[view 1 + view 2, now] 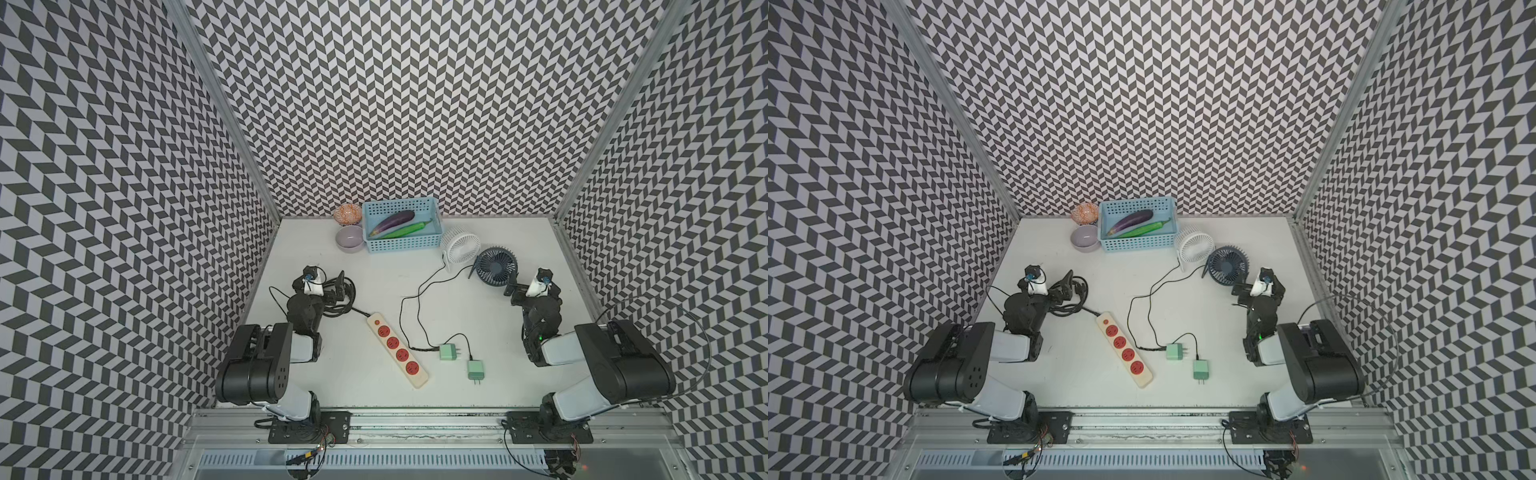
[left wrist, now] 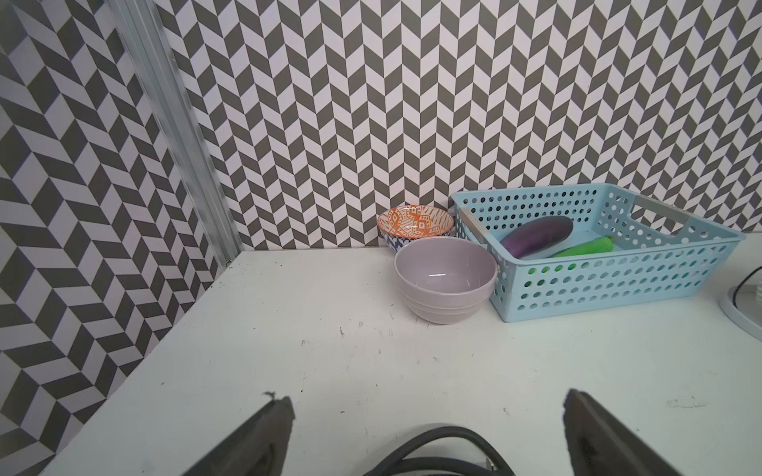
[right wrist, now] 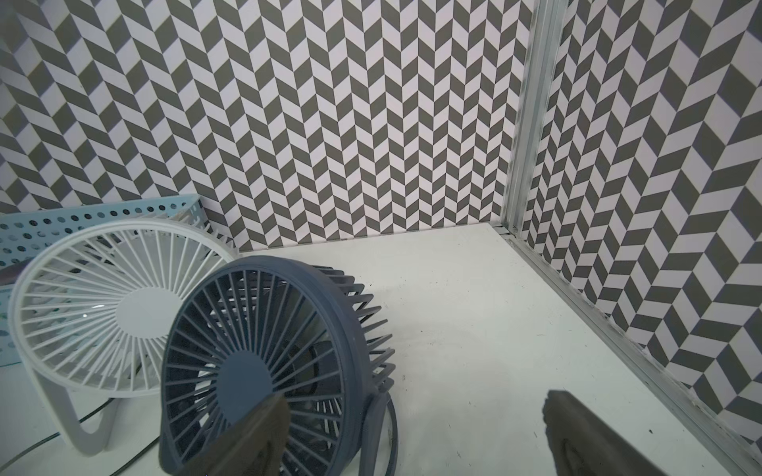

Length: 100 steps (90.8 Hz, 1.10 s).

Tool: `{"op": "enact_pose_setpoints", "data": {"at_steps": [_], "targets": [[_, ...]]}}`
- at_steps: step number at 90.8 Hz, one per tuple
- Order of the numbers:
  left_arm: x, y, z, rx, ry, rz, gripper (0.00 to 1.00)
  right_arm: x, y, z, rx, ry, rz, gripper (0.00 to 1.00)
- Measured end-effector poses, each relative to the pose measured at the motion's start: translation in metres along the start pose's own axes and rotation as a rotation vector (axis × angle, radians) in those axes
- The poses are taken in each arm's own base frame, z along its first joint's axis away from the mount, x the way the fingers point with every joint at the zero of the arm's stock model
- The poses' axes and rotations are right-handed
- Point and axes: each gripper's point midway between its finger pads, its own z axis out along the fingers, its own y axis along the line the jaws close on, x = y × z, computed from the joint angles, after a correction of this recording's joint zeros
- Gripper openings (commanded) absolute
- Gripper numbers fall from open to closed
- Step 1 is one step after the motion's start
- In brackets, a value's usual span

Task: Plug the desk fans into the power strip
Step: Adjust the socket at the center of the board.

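Both grippers hang empty, jaws wide apart: the left gripper (image 2: 429, 404) above the strip's coiled black cord (image 2: 437, 430), the right gripper (image 3: 414, 404) just beside the blue fan (image 3: 264, 362). The power strip (image 1: 397, 353) lies slantwise at lower centre of both top views, all four sockets free. I'd pinch a green plug (image 1: 448, 352) by its flat sides, point its prongs down, and steady the strip with the left. The thin wires cross, so I can't tell which plug serves the blue fan or the white fan (image 1: 460, 245).

Grey-and-white chevron-papered walls (image 1: 415, 104) enclose a scuffed white tabletop (image 1: 374, 282) on three sides, with bare aluminium posts (image 1: 225, 108) at the corners. An aluminium rail (image 1: 424, 420) lines the near edge. The light seems soft and even.
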Motion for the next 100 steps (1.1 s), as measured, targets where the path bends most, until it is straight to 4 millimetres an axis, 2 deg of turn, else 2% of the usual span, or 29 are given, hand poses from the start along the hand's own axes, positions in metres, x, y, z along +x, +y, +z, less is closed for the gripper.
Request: {"op": "enact_pose_setpoints", "data": {"at_steps": [82,100], "targets": [[0.0002,0.0000,0.0000,0.000,0.001,0.000,1.00,-0.0008,0.0000,0.0003,0.000,-0.003,0.001,1.00],[0.0002,0.0000,0.0000,0.000,0.001,0.000,1.00,-0.0071,-0.0008,-0.0036,-0.002,-0.042,0.013,1.00]]}}
